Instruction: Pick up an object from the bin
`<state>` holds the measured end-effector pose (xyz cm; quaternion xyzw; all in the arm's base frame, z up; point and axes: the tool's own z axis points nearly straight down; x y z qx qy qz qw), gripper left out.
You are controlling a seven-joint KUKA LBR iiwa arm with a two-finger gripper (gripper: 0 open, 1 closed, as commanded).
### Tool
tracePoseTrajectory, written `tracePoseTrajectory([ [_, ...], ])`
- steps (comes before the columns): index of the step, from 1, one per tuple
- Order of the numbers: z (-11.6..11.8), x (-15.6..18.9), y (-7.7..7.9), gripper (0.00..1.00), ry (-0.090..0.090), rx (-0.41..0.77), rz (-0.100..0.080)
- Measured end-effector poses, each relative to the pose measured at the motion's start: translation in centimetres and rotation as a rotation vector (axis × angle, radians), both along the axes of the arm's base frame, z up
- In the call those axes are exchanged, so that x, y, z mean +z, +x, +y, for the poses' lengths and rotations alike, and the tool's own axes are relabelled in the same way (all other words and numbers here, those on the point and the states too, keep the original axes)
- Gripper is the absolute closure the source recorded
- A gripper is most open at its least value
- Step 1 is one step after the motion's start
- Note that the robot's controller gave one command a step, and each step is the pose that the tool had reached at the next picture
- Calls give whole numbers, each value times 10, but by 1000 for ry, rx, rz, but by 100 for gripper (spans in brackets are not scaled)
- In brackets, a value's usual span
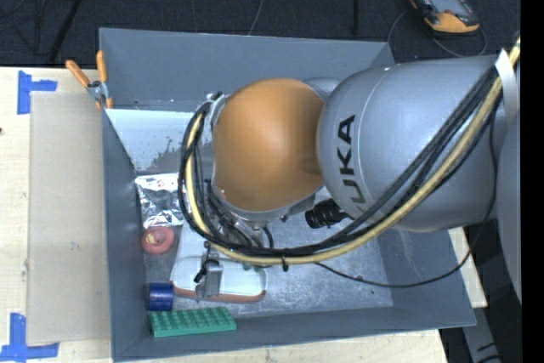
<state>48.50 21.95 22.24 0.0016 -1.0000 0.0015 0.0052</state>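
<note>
At lower left of the frame the gripper [209, 278] sits over a white, orange-edged piece [240, 286] beside a blue cylinder [160, 295]; spread or closed, I cannot tell. Seemingly the approach: next, centre and clamp.

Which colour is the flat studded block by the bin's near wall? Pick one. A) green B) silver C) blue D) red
A: the studded block is green and lies right beside the small blue cylinder.
</note>
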Motion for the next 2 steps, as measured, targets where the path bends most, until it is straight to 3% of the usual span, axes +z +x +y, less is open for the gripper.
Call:
tracePoseTrajectory([
  [1,-2,4,2,100,2,-6,-8],
  [2,22,-103,2,100,2,248,-2],
])
